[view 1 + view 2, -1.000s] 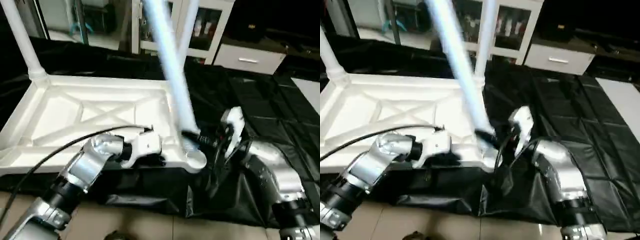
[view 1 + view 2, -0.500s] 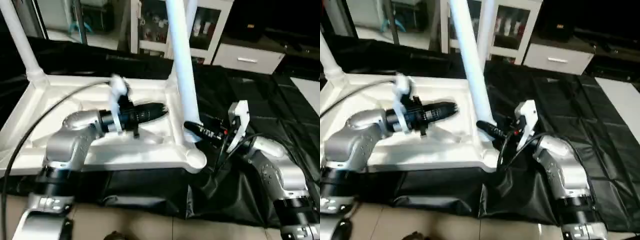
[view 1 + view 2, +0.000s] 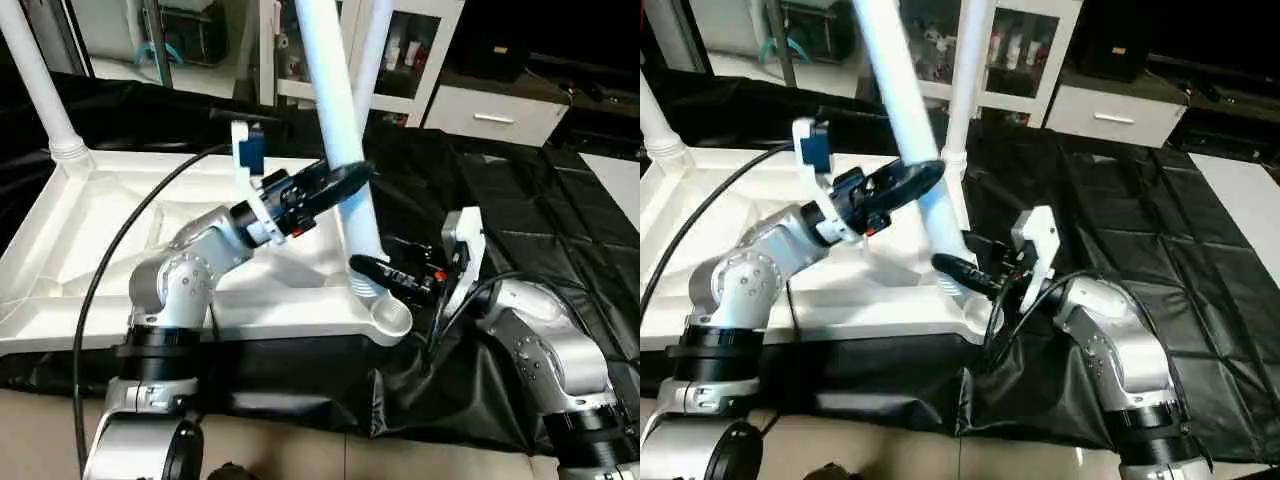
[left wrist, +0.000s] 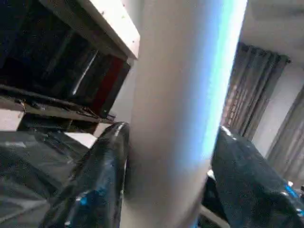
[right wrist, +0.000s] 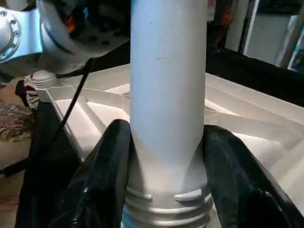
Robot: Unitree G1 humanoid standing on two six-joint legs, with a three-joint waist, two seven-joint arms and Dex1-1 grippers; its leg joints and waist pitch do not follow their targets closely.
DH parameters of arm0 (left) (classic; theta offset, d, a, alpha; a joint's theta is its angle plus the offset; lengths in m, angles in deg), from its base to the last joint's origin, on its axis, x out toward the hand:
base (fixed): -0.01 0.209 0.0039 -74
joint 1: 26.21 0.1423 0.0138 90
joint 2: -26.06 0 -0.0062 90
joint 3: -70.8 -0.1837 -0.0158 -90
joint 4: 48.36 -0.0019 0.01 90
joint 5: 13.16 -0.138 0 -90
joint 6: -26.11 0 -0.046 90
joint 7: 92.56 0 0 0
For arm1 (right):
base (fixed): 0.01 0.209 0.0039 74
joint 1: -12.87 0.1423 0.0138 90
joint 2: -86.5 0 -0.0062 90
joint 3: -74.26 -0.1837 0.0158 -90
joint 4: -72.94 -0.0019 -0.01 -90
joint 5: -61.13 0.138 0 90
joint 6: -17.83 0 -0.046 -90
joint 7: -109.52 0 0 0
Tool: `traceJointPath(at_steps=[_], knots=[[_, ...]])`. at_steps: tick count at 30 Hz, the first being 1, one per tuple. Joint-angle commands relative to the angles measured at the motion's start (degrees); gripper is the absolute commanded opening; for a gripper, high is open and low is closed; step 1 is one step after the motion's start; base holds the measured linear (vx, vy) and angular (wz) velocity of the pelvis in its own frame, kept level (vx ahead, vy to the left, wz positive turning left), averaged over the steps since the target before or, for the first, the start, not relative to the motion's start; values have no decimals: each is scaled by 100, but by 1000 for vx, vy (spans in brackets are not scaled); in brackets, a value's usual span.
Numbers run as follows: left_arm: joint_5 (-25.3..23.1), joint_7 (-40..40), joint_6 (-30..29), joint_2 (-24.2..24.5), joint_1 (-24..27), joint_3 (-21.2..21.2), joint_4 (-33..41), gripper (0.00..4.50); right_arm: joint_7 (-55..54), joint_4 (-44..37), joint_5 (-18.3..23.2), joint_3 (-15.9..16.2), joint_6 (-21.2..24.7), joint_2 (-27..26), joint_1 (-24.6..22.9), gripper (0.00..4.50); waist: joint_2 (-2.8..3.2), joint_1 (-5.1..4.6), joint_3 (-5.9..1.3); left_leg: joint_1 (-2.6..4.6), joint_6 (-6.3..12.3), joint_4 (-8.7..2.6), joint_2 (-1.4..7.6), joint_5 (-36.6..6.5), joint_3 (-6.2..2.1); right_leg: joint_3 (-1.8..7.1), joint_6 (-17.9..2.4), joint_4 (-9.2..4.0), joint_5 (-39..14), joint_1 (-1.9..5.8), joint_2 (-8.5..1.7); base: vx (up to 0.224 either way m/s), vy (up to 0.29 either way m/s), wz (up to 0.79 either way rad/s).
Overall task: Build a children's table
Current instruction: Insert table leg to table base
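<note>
Right gripper (image 3: 372,272) is pinching the leg (image 3: 335,120) base above the corner socket (image 3: 390,316). Left gripper (image 3: 340,180) jaws are straddling it higher; grip unclear.

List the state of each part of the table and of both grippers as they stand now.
table top: upside down on the black sheet, ribbed underside up.
near-right leg: tilted just above its corner socket, threads showing.
far-left leg: standing in its socket.
far-right leg: standing in its socket.
left gripper: fingers either side of the near-right leg, higher up.
right gripper: closed on that leg's base.
</note>
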Motion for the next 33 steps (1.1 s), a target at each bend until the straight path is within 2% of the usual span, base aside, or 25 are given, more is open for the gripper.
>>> traceJointPath(at_steps=[1, 2, 3, 4, 5, 7, 9, 11, 12, 13, 14, 15, 16, 17, 23, 24, 25, 27, 33], knots=[[-164, 262, 75, -4, -154, -40, -2, 313, 4, -208, 75, -46, 96, 46, -46, 190, 75, 4, -379, 122, -37, -425, 327, -1196, -170, 245, -1172, -435, -789, 206, -415, 0, 0, 0], [-151, 351, 1, 6, -206, 15, -63, 340, 26, -227, 114, -61, 127, 60, -57, 190, 86, 8, -378, 130, -46, -426, 330, -1218, -173, 245, -1144, -439, -815, 202, -417, 0, 0, 0], [-126, 393, -57, 14, -233, 51, -90, 340, 38, -239, 137, -70, 146, 67, -63, 190, 83, 8, -381, 131, -57, -427, 328, -1210, -176, 243, -1134, -432, -799, 206, -414, 0, 0, 0], [-37, 409, -174, 35, -251, 89, -84, 300, 83, -268, 215, -85, 219, 80, -72, 190, 81, 7, -383, 132, -66, -427, 329, -1203, -174, 242, -1141, -428, -785, 205, -412, 0, 0, 0], [23, 409, -240, 49, -251, 104, -63, 284, 109, -288, 264, -92, 266, 87, -78, 190, 81, 10, -387, 128, -59, -420, 324, -1155, -173, 242, -1165, -420, -706, 209, -414, 0, 0, 0], [106, 345, -349, 86, -230, 95, -15, 294, 179, -334, 394, -104, 400, 102, -89, 190, 82, 12, -385, 122, -28, -418, 320, -1096, -171, 240, -1204, -407, -620, 214, -407, 0, 0, 0], [242, 274, -519, 127, -190, 94, 65, 258, 296, -419, 613, -119, 646, 145, -117, 190, 76, 17, -390, 125, 5, -409, 318, -1022, -166, 238, -1252, -393, -498, 217, -403, 0, 0, 0], [321, 181, -587, 170, -148, 68, 107, 241, 510, -478, 881, -120, 972, 246, -163, 190, 76, 20, -383, 125, 19, -413, 319, -1076, -165, 235, -1263, -411, -574, 218, -408, 0, 0, 0], [363, 133, -622, 192, -126, 52, 131, 246, 648, -503, 1032, -124, 1164, 314, -199, 190, 65, 22, -380, 129, 26, -418, 321, -1110, -167, 236, -1251, -423, -666, 228, -407, 0, 0, 0], [414, 90, -669, 203, -113, 52, 149, 244, 739, -508, 1104, -122, 1258, 359, -223, 190, 80, 34, -375, 131, 9, -419, 331, -1127, -168, 240, -1249, -423, -716, 221, -417, 0, 0, 0], [463, 65, -720, 211, -103, 57, 173, 230, 834, -521, 1184, -120, 1362, 408, -249, 190, 77, 35, -376, 130, -1, -420, 328, -1129, -167, 239, -1237, -427, -731, 218, -416, 0, 0, 0], [463, 65, -720, 211, -103, 57, 173, 230, 834, -521, 1184, -120, 1362, 408, -249, 190, 68, 34, -375, 124, -11, -421, 324, -1141, -167, 237, -1225, -430, -775, 219, -418, 0, 0, 0], [515, 37, -782, 222, -97, 62, 194, 199, 911, -523, 1246, -124, 1428, 444, -271, 190, 73, 34, -375, 123, -22, -421, 328, -1152, -169, 238, -1223, -433, -802, 216, -426, 0, 0, 0], [597, -2, -866, 236, -88, 75, 233, 202, 962, -517, 1305, -141, 1490, 470, -290, 190, 52, 31, -380, 124, -40, -416, 328, -1149, -166, 238, -1221, -433, -812, 220, -427, 0, 0, 0], [1322, -297, -1606, 367, -73, 171, 465, 184, 1409, -514, 1616, -98, 1923, 777, -338, 189, 62, 40, -381, 126, -53, -405, 319, -1041, -164, 234, -1218, -416, -791, 215, -418, 0, 0, 0], [1396, -329, -1682, 382, -56, 163, 513, 184, 1437, -531, 1638, -96, 1950, 798, -348, 189, 37, 38, -375, 118, -38, -409, 320, -1014, -163, 234, -1227, -421, -764, 219, -414, 0, 0, 0], [1396, -329, -1682, 382, -56, 163, 513, 184, 1437, -531, 1638, -96, 1950, 798, -348, 189, 46, 45, -376, 119, -37, -405, 318, -1015, -162, 234, -1227, -415, -778, 218, -417, 0, 0, 0], [1689, -373, -1993, 412, -34, 191, 597, 184, 1490, -541, 1734, -122, 2056, 838, -353, 189, 48, 42, -375, 120, -50, -403, 319, -1057, -160, 233, -1242, -422, -859, 210, -423, 0, 0, 0], [1940, -511, -2286, 505, 27, 151, 740, 184, 1566, -570, 1768, -105, 2123, 906, -370, 189, 64, 52, -364, 126, -123, -422, 326, -1136, -168, 236, -1163, -447, -1042, 203, -428, 0, 0, 0]])
